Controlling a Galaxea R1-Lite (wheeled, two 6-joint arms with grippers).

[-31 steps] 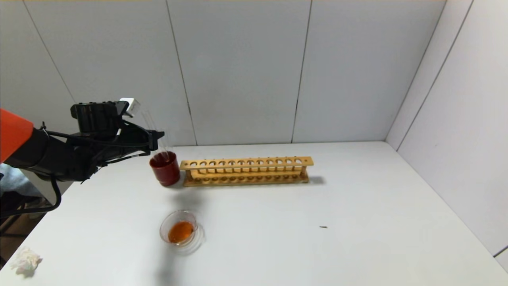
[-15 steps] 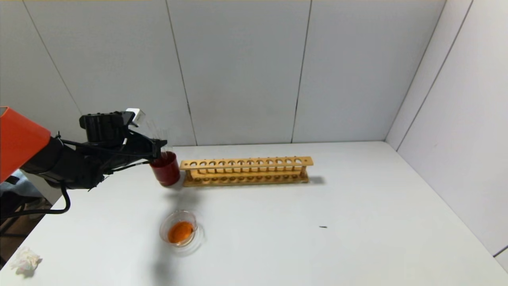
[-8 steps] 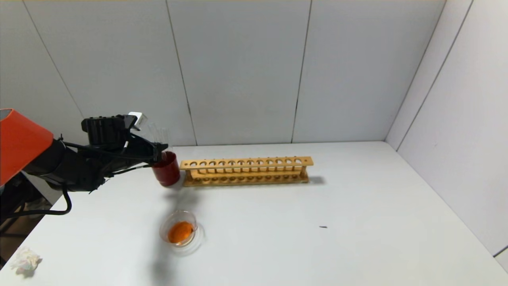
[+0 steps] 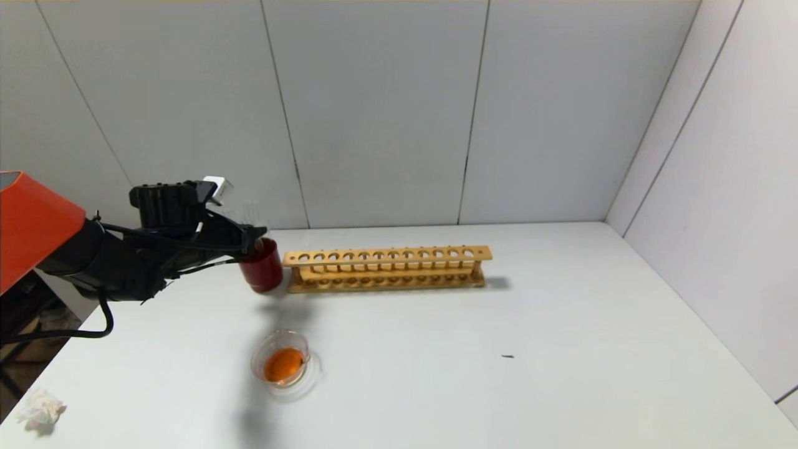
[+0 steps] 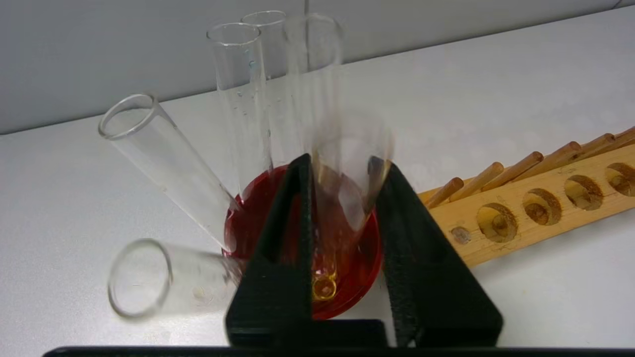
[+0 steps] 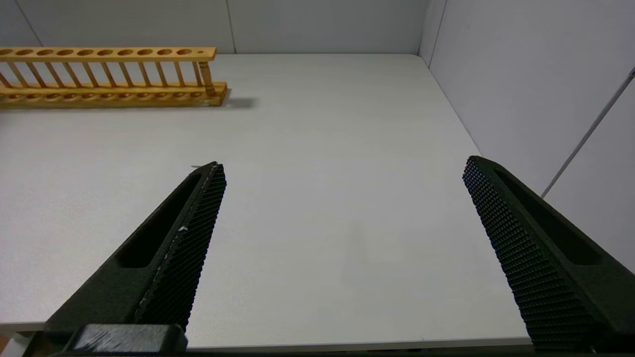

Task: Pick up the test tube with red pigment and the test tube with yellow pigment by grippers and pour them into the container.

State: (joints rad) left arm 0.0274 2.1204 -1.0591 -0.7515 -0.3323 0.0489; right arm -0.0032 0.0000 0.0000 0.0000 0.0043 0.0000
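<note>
The shallow clear glass container (image 4: 282, 363) on the white tabletop (image 4: 499, 324) held orange liquid, while the left gripper (image 5: 342, 166), fingers opening to release the slim yellow-bottomed test tube (image 5: 325, 233), hung in the dark red cup (image 4: 263, 266) among empty tubes, and the right gripper (image 6: 342, 171) gaped wide apart.

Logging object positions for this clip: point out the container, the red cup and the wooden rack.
container (image 4: 259, 353): head view, its glass rim.
red cup (image 4: 264, 274): head view, its outer wall.
wooden rack (image 4: 386, 256): head view, its top rail.

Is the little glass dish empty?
No. The dish holds a pool of orange liquid on its bottom.
</note>
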